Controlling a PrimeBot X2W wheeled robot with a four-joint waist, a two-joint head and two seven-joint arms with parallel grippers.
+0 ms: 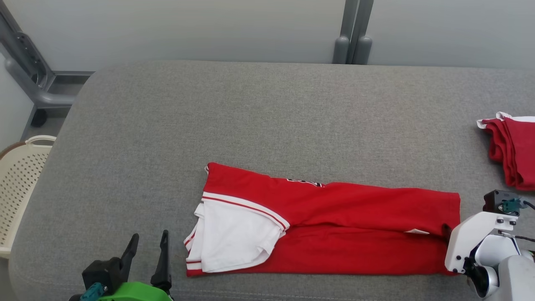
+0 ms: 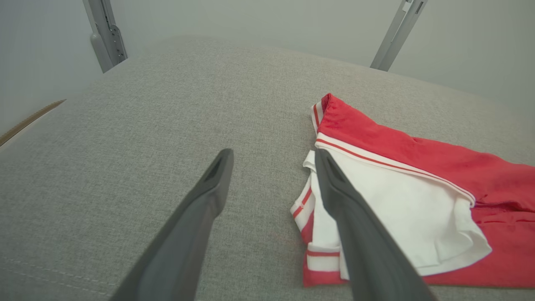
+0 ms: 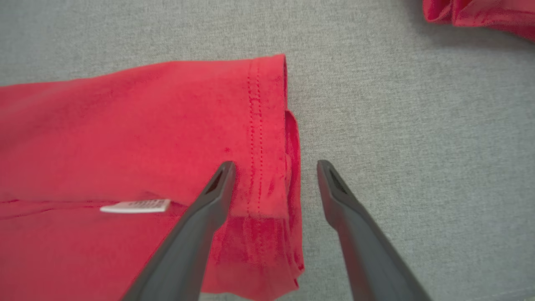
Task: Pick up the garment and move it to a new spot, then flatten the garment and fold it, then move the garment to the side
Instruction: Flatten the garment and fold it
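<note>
The garment (image 1: 334, 217) is a red shirt with white, red-striped sleeves, lying folded into a long band across the front of the grey cushion (image 1: 250, 108). My left gripper (image 1: 150, 235) stands open just left of the sleeve end, nothing between its fingers. In the left wrist view the left gripper (image 2: 272, 152) has its right-hand finger in front of the white sleeve (image 2: 397, 200). My right gripper (image 3: 274, 164) is open over the garment's hem (image 3: 267, 125). One finger is above the red cloth and the other above bare cushion. A small white label (image 3: 136, 205) lies near the fold.
A stack of folded red garments (image 1: 516, 150) sits at the cushion's right edge, also in the right wrist view (image 3: 480, 14). A cream perforated basket (image 1: 19, 184) stands off the left edge. Grey metal posts (image 1: 353, 42) rise behind the cushion.
</note>
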